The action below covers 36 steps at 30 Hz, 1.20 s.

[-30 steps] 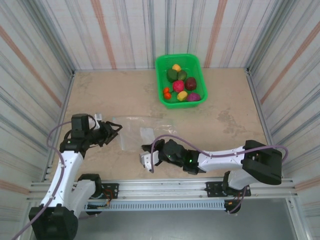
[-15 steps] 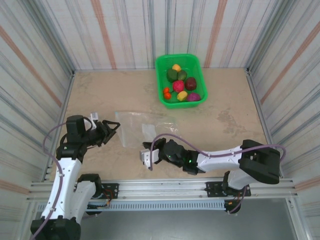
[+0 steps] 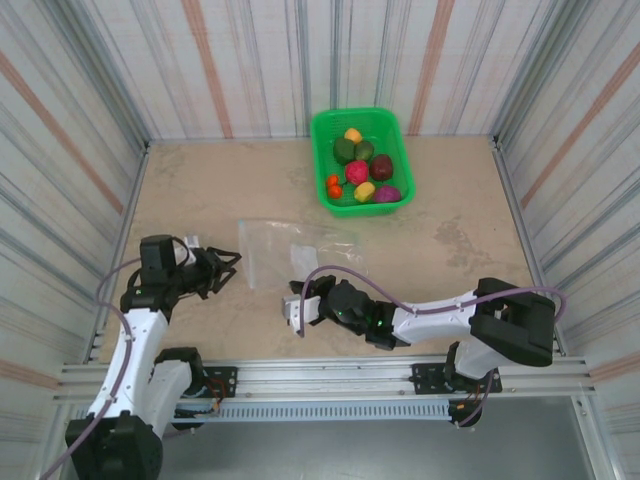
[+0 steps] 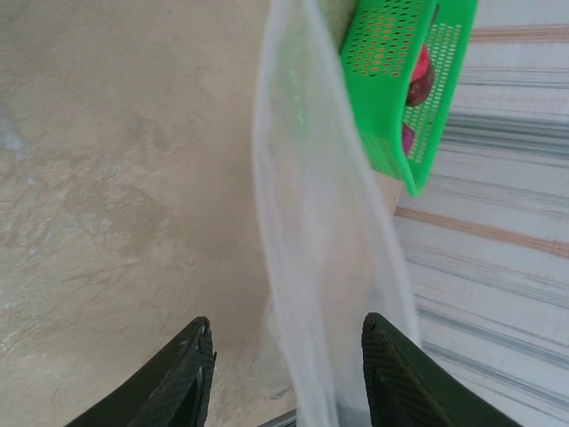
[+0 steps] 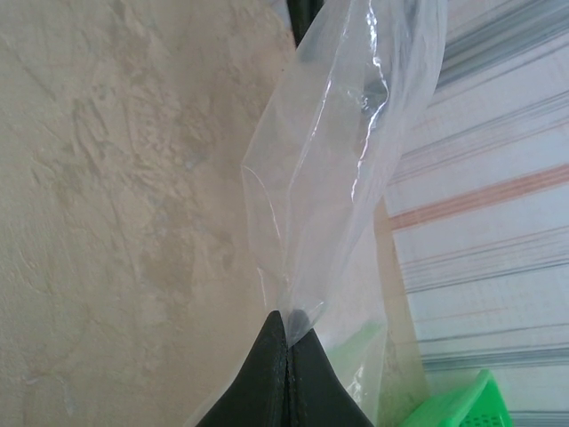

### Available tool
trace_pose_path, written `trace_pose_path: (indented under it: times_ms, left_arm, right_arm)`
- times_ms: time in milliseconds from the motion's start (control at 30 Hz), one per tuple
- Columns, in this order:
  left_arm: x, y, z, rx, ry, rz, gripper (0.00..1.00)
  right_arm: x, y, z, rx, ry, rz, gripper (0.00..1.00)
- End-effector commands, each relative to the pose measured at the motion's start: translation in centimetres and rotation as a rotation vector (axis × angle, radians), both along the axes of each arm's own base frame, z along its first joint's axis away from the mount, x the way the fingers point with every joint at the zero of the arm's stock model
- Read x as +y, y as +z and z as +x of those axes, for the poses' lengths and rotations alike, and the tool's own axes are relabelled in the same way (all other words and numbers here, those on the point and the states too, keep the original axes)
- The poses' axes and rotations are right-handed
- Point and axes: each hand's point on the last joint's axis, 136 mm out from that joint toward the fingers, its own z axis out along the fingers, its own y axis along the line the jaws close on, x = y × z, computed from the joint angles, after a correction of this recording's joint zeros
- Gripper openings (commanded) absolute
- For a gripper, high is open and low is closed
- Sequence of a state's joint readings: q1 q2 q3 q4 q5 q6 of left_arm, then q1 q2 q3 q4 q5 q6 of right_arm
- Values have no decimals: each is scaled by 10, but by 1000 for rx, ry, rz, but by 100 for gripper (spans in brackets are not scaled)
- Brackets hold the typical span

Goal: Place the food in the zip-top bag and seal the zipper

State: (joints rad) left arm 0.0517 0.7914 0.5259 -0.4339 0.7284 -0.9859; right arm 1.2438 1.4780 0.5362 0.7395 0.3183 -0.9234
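clear floppy plastic zip-top bag (image 3: 300, 252) runs long axis left-right; right tool (image 5: 286, 325) pinches its near edge, left tool (image 4: 286, 336) half-spread astride its left end

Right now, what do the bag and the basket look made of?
The bag looks like thin clear plastic film, glossy: it creases, glints and lets the table show through. The basket looks like bright green plastic, probably moulded and stiff: its walls are punched with rows of small holes.

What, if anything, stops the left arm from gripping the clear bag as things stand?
Probably nothing. The left fingers stand open with the zip-top bag hanging between them, close to one finger. The right fingers pinch the bag and hold it up.
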Motion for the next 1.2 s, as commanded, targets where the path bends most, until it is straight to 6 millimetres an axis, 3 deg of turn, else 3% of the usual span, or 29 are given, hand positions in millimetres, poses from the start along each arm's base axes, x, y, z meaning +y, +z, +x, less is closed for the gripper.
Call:
trace_pose_path:
  times_ms: [0, 267, 333, 433, 567, 600, 633, 700, 767, 833, 900, 1000, 1100, 1167]
  left_arm:
    - [-5, -12, 3, 40, 3, -79, 48]
    - [-12, -14, 27, 11, -38, -137, 51]
    - [-14, -19, 30, 27, -47, -148, 48]
    - [-25, -24, 35, 41, -81, -163, 33]
    - [-32, -20, 41, 33, -97, -177, 0]
    - [-31, -13, 42, 17, -100, -166, 0]
    - [-30, -5, 44, -4, -106, -149, 0]
    - [-24, 21, 46, -64, -121, -71, 0]
    - [-13, 52, 46, -141, -121, 46, 0]
    - [4, 85, 43, -223, -100, 217, 0]
    - [24, 122, 37, -307, -78, 426, 0]
    - [52, 168, 27, -407, 3, 713, 0]
    - [49, 224, 14, -620, 7, 800, 0]
    - [40, 244, 11, -689, -44, 859, 0]
  right_arm:
    - [2, 2, 0, 10, -20, 38, 0]
    - [2, -4, -7, 23, -8, 38, 0]
    - [2, -5, -9, 23, -6, 37, 0]
    - [2, -5, -8, 26, -16, 45, 0]
    - [1, -5, -8, 37, -24, 52, 0]
    - [1, -3, -7, 37, -30, 59, 0]
    - [0, -2, -7, 40, -35, 65, 1]
    - [-1, 7, -4, 52, -64, 88, 27]
    - [0, 22, -4, 89, -78, 117, 42]
    - [1, 45, -9, 148, -64, 167, 47]
    - [1, 78, -17, 217, -31, 259, 68]
    - [-4, 129, -23, 303, -30, 378, 68]
    - [-22, 185, -6, 357, -170, 540, 66]
    - [-44, 211, 13, 379, -330, 633, 71]
